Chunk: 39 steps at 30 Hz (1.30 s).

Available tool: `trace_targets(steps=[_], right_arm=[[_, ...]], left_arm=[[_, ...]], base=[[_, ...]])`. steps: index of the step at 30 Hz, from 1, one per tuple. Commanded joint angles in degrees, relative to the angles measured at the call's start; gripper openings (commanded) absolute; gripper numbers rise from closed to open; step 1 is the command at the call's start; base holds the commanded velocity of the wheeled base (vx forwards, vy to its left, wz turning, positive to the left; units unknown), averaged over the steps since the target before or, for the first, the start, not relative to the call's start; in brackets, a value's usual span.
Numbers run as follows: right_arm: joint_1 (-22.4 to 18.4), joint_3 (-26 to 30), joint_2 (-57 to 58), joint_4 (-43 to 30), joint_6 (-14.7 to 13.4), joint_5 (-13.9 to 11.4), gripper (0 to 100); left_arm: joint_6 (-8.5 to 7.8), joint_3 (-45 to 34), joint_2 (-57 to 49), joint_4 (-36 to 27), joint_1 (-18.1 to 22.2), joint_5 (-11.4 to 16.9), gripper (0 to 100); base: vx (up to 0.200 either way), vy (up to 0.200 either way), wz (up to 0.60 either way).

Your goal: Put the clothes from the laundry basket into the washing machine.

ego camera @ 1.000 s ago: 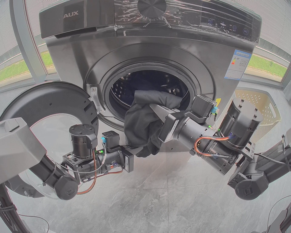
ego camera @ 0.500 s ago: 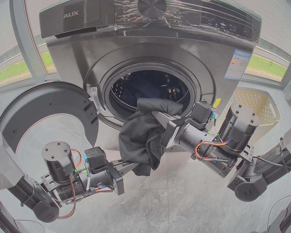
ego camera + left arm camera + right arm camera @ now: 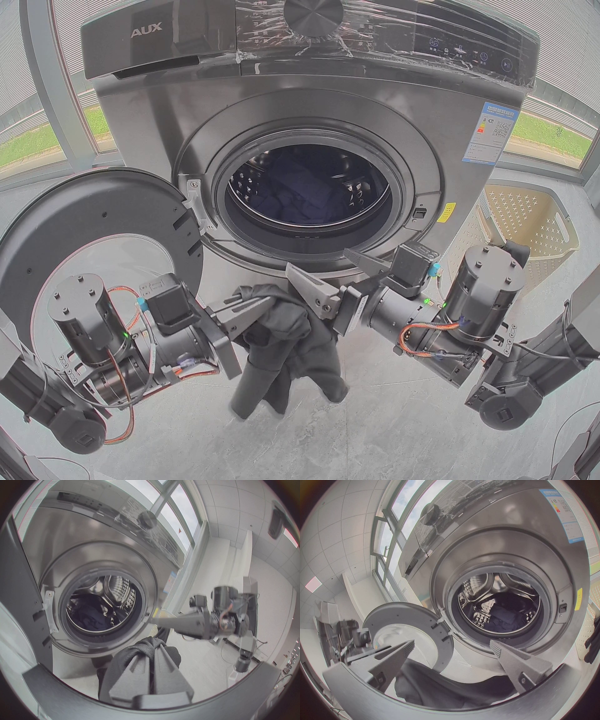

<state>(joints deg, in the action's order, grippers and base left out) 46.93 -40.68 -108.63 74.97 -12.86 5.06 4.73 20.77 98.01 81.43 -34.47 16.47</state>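
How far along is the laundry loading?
Done: dark clothes lie in the drum, door open. In hand: the left gripper is shut on a dark garment hanging outside, below the drum; the right gripper is open beside it. Left: get that garment in, then the dark piece on the basket rim.

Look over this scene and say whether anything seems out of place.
The dark garment dangles from the left gripper in front of the washing machine, below its opening rather than inside the drum. The right gripper is open, holding nothing.
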Motion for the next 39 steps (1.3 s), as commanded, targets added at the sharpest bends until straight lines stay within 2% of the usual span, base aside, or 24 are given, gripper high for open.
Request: trace_targets(steps=[1, 3, 4, 5, 7, 8, 10, 20, 25, 28, 39], right_arm=[[-0.09, 3.59, 1.58, 0.0, 0.12, 0.04, 100], [-0.18, 4.29, 1.76, 0.0, 0.47, 0.04, 100], [-0.35, 5.96, 1.93, 0.09, 2.05, -0.05, 100], [-0.7, 6.75, 1.93, 0.17, 2.93, -0.05, 100], [-1.23, 7.55, 2.02, 0.44, 3.54, -0.05, 100], [-1.58, 8.51, 1.84, 1.23, 4.16, -0.05, 100], [-1.58, 9.22, 1.49, 1.84, 4.6, -0.05, 100], [-1.67, 9.04, -1.15, 1.93, 5.04, -0.14, 100], [-1.85, 8.6, -4.48, 4.48, 5.3, -0.31, 100], [-3.16, 7.9, -7.03, 6.33, 7.5, -0.4, 100], [-2.9, 6.14, -9.32, 7.47, 7.94, -0.66, 100]], left_arm=[[1.51, 3.4, -0.45, 0.22, 1.52, -1.0, 0], [1.6, 3.92, -0.28, 0.22, 1.52, -1.79, 0], [1.69, 5.15, -0.01, 0.22, 1.52, -3.73, 0], [1.77, 5.95, -0.01, 0.22, 1.52, -4.43, 0], [2.13, 6.56, 0.07, 0.22, 1.52, -4.87, 0], [3.0, 7.35, -0.01, 0.22, 1.43, -5.13, 0], [3.53, 7.7, -0.19, 0.48, 1.43, -5.4, 0], [3.62, 7.97, -0.19, 2.5, 1.25, -5.4, 0], [3.62, 8.49, -0.1, 2.5, 1.43, -5.4, 0], [3.62, 8.58, -0.1, 2.5, 1.34, -5.4, 0], [3.71, 8.93, -0.01, 2.5, 1.43, -5.48, 0]], base=[[0.0, 0.0, 0.0], [0.0, 0.0, 0.0], [0.0, 0.0, 0.0], [0.0, 0.0, 0.0], [0.0, 0.0, 0.0], [0.0, 0.0, 0.0], [0.0, 0.0, 0.0], [0.0, 0.0, 0.0], [0.0, 0.0, 0.0], [0.0, 0.0, 0.0], [0.0, 0.0, 0.0]])
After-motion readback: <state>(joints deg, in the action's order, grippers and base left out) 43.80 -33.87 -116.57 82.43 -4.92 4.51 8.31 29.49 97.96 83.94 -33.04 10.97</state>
